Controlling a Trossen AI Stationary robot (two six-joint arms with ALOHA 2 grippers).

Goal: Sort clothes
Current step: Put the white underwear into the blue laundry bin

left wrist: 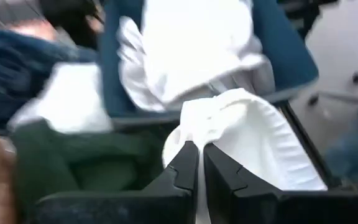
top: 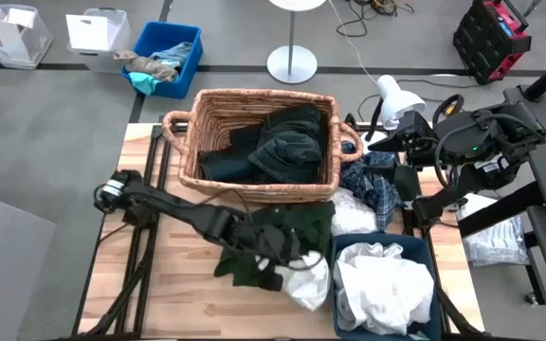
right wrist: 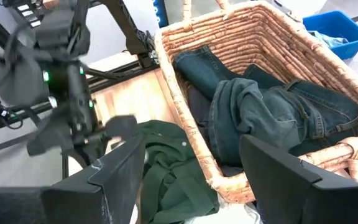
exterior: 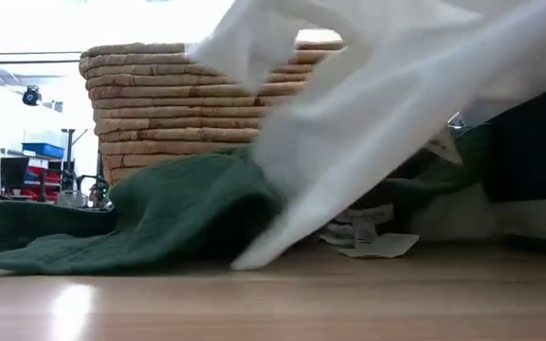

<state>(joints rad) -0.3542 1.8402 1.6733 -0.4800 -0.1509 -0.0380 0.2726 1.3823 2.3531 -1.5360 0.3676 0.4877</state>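
The left gripper [left wrist: 199,163] is closed tight on a fold of a white garment [left wrist: 253,143], with the cloth pinched between the two dark fingers [left wrist: 182,168] and spread out ahead of them. In the high view this left gripper [top: 287,254] is found well above the middle of the table [top: 183,303], at the near edge of the clothes heap. Beside it, on its left, a dark green garment [top: 273,237] is spread flat on the wood. Beyond the pincer, just past the gripped cloth, the blue bin [top: 344,248] is set, with more white clothes [top: 382,284] piled in it up to the rim. In the low view the white garment [exterior: 387,114] is seen lifted clear of the tabletop and stretched in a slant, while the green garment [exterior: 159,213] is left lying on the boards.

The wicker basket [top: 259,185] is placed behind the left gripper, its near wall touching the green cloth; dark jeans [top: 287,142] and black pieces are held inside it. A navy plaid garment [top: 373,185] is lodged between the basket's corner and the bin.

Bare wood is left open toward the front and left edges of the table.

The right gripper [right wrist: 191,162] is held wide apart and empty, raised beside the right handle of the basket [right wrist: 185,106].
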